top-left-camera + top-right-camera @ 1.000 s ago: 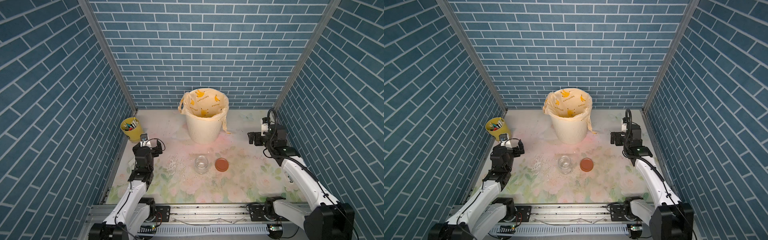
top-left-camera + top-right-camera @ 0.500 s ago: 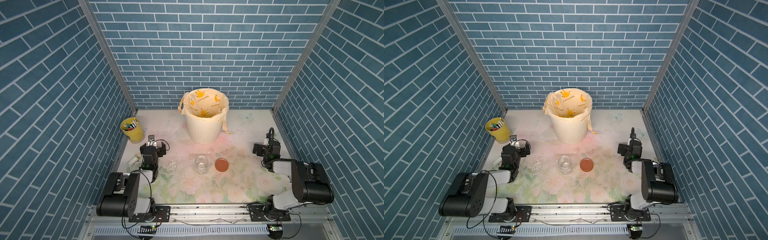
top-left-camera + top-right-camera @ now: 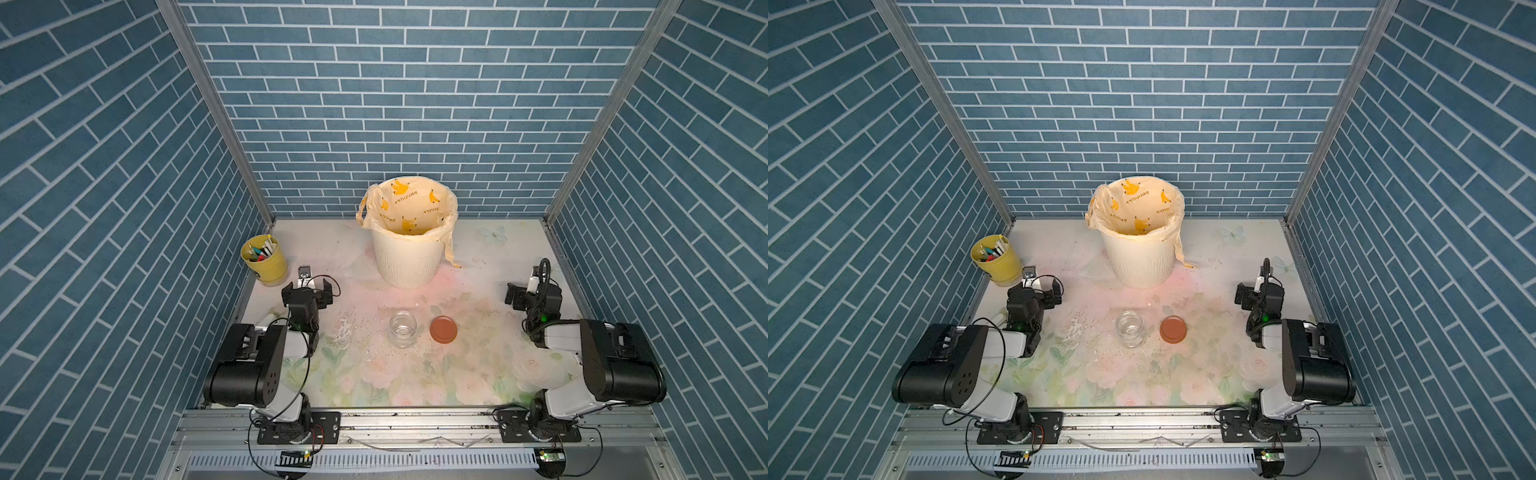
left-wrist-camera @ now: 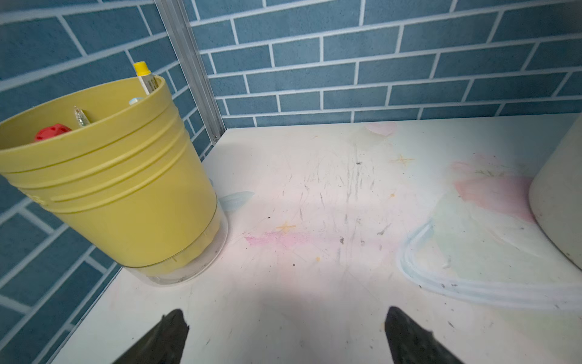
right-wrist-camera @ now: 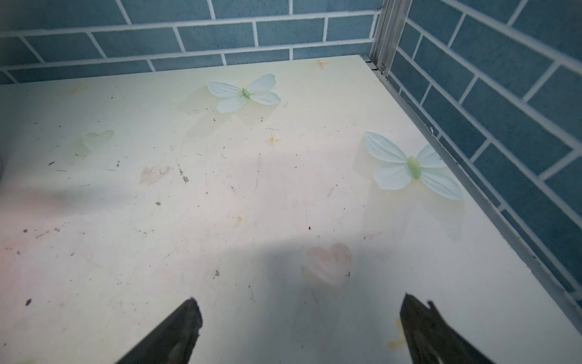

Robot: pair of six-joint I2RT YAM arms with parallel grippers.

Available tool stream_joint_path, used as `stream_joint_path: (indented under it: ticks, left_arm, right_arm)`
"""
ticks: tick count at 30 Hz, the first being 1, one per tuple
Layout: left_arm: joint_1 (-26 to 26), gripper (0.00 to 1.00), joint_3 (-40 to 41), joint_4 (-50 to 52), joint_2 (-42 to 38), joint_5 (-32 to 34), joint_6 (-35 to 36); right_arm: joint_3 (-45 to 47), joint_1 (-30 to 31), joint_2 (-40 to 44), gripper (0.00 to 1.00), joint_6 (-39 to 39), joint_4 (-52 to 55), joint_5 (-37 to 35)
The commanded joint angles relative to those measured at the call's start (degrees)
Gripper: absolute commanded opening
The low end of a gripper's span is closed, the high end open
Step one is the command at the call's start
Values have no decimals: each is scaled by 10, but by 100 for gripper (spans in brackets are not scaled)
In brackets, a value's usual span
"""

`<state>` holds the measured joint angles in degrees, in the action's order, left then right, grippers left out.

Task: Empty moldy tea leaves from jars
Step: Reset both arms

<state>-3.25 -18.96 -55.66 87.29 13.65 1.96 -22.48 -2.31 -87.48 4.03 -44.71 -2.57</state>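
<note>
At table centre: jar (image 3: 402,329) upright, uncapped, apparently empty; leaves not visible | lid (image 3: 443,329) flat just beside jar, off for pouring | bin (image 3: 409,266) behind | left gripper (image 4: 285,318), right gripper (image 5: 299,304): spread, empty, arms folded clear; task judged done.

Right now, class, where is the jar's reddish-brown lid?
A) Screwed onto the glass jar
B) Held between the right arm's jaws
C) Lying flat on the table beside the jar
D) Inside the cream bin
C: in a top view the lid lies flat on the table, next to the open jar with a small gap between them.
</note>
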Motion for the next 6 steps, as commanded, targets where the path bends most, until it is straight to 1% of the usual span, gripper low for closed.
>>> stream_joint_path:
  ticks: [1, 3, 6]
  left_arm:
    - [1, 99, -10, 26, -2, 20, -7]
    - [2, 99, -6, 13, 2, 22, -5]
    - [2, 99, -11, 24, 2, 20, -3]
  right_arm:
    - [-13, -1, -4, 99, -10, -12, 4]
    - [-12, -2, -4, 99, -11, -13, 4]
    - [-4, 0, 0, 99, -14, -25, 4]
